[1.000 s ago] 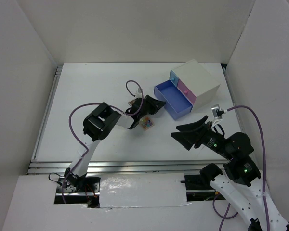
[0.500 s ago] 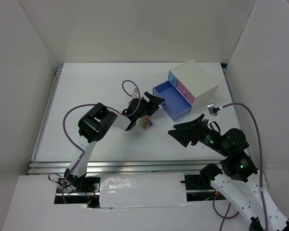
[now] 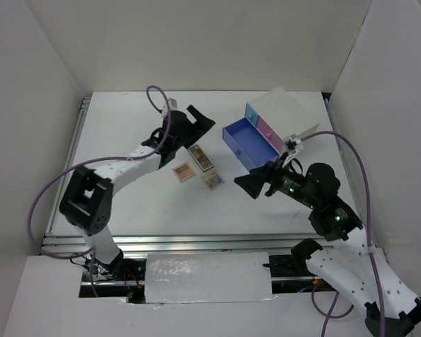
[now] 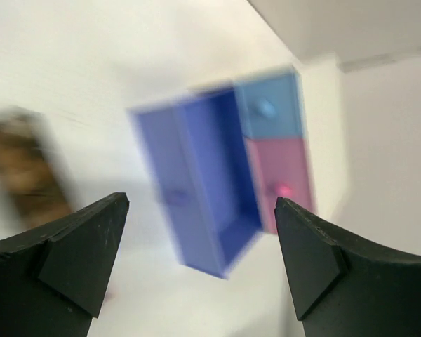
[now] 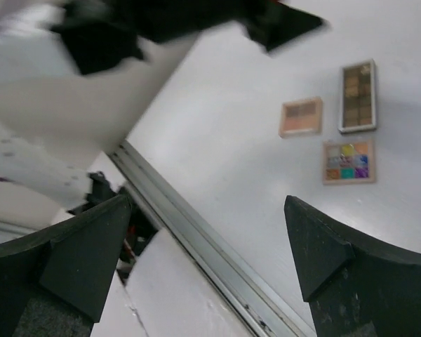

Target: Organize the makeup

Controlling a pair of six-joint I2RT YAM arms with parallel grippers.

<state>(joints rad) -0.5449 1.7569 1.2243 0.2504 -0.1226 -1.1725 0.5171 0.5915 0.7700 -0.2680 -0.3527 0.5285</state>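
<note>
The white box (image 3: 289,114) stands with its blue drawer (image 3: 247,144) pulled out. Left of the box hangs the left gripper (image 3: 202,121), jaws spread wide, gripping nothing. The right gripper (image 3: 249,188), in front of the box, gapes equally empty. Brown palette (image 3: 201,157), peach palette (image 3: 184,171) and multicoloured palette (image 3: 212,180) lie clustered left of the box.

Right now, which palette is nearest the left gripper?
The brown palette: long, dark, right beside the left gripper. The peach palette and multicoloured palette are square and lie farther off.
</note>
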